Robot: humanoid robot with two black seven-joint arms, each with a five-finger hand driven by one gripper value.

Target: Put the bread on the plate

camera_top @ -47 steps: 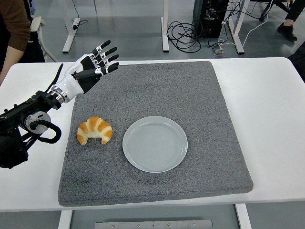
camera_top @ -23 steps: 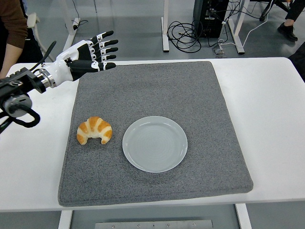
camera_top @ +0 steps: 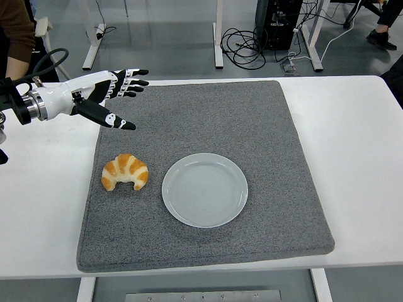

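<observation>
Head view gives me a white table [camera_top: 352,157] with a grey felt-like mat [camera_top: 264,126] covering most of its middle. Beyond the far edge I see a grey floor, white table legs [camera_top: 218,38], a tangle of black cables [camera_top: 249,44] and a dark computer tower [camera_top: 277,22]. At the top left a person's arm in a brown sleeve [camera_top: 16,31] shows, and a dark shoe [camera_top: 380,39] sits at the top right.

On the mat, the bread [camera_top: 124,171] — a golden croissant — lies near the left edge, its ends curving toward me. The pale grey plate [camera_top: 204,189] sits just beside it to the right, apart from it, with nothing on it.

My left hand [camera_top: 104,94] comes in from the left edge and hovers over the mat's far left corner, well above and behind the croissant. Its fingers are spread and hold nothing — the thumb points down toward the mat, the others stretch to the right. Nothing lies between the hand and the croissant, or between the croissant and the plate.
</observation>
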